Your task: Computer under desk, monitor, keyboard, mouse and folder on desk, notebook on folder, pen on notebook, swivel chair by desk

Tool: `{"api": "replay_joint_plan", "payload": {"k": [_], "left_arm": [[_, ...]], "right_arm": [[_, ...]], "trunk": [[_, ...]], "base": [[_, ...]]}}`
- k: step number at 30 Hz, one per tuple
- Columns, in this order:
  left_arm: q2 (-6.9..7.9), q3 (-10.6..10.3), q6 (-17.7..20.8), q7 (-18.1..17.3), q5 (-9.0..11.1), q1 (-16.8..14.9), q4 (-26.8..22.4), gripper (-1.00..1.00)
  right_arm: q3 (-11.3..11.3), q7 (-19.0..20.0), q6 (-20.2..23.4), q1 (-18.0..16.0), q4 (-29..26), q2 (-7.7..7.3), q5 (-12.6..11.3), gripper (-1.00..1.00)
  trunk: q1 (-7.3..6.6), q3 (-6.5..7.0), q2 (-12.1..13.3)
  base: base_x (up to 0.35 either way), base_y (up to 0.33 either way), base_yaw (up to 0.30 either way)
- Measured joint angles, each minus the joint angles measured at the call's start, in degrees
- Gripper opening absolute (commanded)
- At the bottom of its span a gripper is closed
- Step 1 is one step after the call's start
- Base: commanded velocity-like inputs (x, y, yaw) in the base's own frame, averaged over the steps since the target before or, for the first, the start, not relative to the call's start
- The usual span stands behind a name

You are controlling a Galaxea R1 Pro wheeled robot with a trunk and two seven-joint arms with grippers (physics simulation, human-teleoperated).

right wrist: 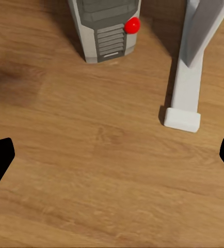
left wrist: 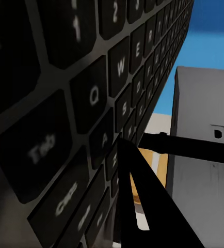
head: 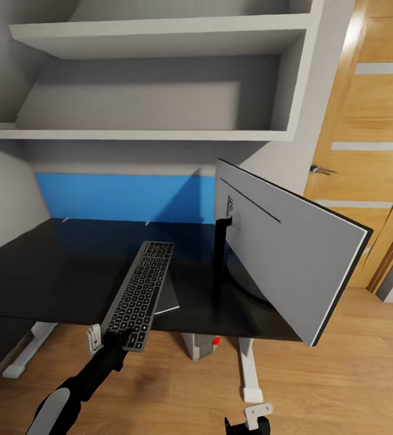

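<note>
Done: monitor (head: 293,260) on worktop (head: 51,272); computer (right wrist: 106,28) beneath. Pending: keyboard (head: 137,294), clamped in left end effector (head: 107,339). Right end effector (right wrist: 112,155) spread wide, empty.

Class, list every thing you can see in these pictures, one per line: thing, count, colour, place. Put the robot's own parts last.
keyboard: 1, dark grey keys, silver frame, over the desk's front edge, held at its near end
notebook: 1, grey, on the desk under the keyboard
monitor: 1, silver-grey back, on the desk, right
desk: 1, glossy black top, white legs
computer: 1, silver-grey, red light, floor under the desk
shelves: 2, white, wall above
door: 1, oak, right
left gripper: 1, black, shut on the keyboard
right gripper: 1, open, above the floor
</note>
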Motion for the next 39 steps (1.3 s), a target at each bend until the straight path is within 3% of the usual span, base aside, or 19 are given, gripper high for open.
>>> {"api": "replay_joint_plan", "payload": {"k": [16, 39], "left_arm": [[-0.06, -0.1, 0.1, 0.3, 0.0, 0.0, 0.1, -1.00], [0.34, 0.3, 0.2, 0.0, -0.3, 0.0, 2.5, -1.00]], "right_arm": [[-0.1, 0.0, 0.0, 0.0, 0.0, 0.31, -0.1, 1.00], [-0.1, 0.0, 0.0, 0.0, 0.1, 0.35, 0.0, 1.00]], "trunk": [[-3.51, 2.83, 6.4], [-3.52, 2.24, 6.4]], "base": [[0.000, 0.000, 0.244], [0.000, 0.000, 0.265]]}}
